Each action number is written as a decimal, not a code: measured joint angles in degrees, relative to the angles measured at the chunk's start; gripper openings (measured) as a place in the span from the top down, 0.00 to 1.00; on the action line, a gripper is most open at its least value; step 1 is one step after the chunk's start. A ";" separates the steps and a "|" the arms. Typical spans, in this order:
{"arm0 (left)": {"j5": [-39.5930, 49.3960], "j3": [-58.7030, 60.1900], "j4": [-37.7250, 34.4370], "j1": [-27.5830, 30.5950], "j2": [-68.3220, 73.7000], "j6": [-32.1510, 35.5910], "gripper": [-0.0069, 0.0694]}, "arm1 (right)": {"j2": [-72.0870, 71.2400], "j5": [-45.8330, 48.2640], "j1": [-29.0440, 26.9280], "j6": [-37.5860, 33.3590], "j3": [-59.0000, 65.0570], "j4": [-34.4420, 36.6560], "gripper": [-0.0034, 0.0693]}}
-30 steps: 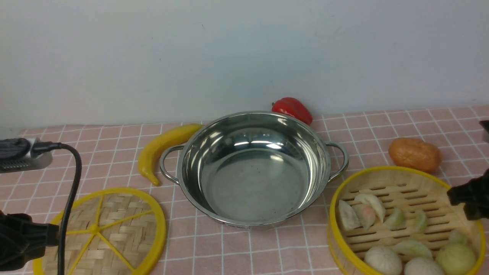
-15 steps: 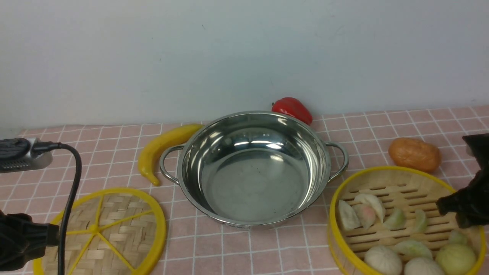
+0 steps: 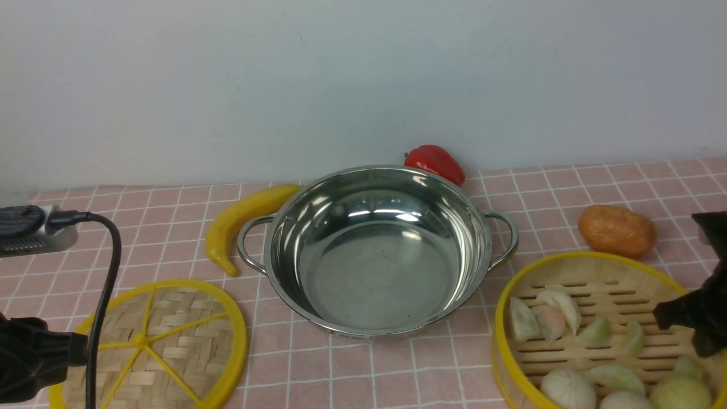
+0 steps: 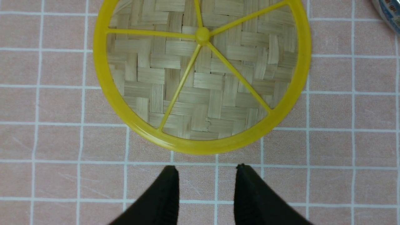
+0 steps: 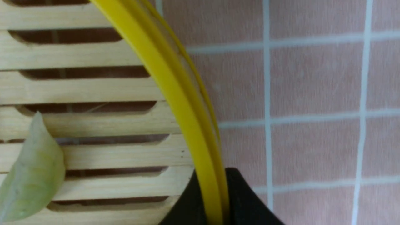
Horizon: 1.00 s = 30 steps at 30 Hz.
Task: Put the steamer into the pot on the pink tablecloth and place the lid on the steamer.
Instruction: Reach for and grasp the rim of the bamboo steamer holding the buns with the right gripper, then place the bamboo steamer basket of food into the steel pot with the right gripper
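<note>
1. Right gripper (image 5: pixel 213 175) first: the jaws are closed on the steamer (image 3: pixel 596 272), with one finger inside the yellow rim and one outside, the wall pinched between them. A rim grab makes sense to me. The basket's way too wide to span, and its floor is full of dumplings (image 3: pixel 568 386) and buns.
2. From those jaws the steamer stretches out toward the pot (image 3: pixel 375 272), which is empty and sits near the basket's opposite edge, not touching it as far as I can see. I can't tell if the basket is off the pink tablecloth (image 3: pixel 568 193) or resting on it.
3. The right arm comes in from the outer side, with the wrist tipped so the fingers point down over the rim on the side away from the pot. A one-sided hold like that could tip the basket and roll the food, I reckon.
4. Left gripper (image 4: pixel 206 168): the jaws are open with nothing between them, over bare cloth on the desk. The lid (image 4: pixel 203 78) lies flat just ahead of the fingertips, not touched. My guess is it's parked there ready to take the lid once the basket is in the pot.
5. The left arm is held up, with its wrist looking straight down.
</note>
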 joint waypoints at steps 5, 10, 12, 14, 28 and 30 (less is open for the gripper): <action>0.00 0.00 0.00 0.00 0.00 0.00 0.59 | -3.01 5.56 0.00 -0.20 0.00 -0.03 0.88; 0.00 0.00 0.00 0.00 0.00 0.00 0.59 | -9.46 11.56 0.00 -0.76 0.00 -1.06 0.88; 0.00 0.00 0.00 0.00 0.00 0.00 0.59 | -11.99 12.86 0.00 -1.28 0.00 -0.29 0.88; 0.00 0.00 0.00 0.00 0.00 0.00 0.59 | -13.90 14.48 0.00 -2.00 0.00 0.81 0.88; 0.00 0.00 0.00 0.00 0.00 0.00 0.59 | -5.30 21.19 11.22 -2.47 -28.23 9.23 0.88; 0.00 0.00 0.00 0.00 0.00 0.00 0.59 | 1.25 21.24 15.14 -0.98 -37.65 9.17 0.88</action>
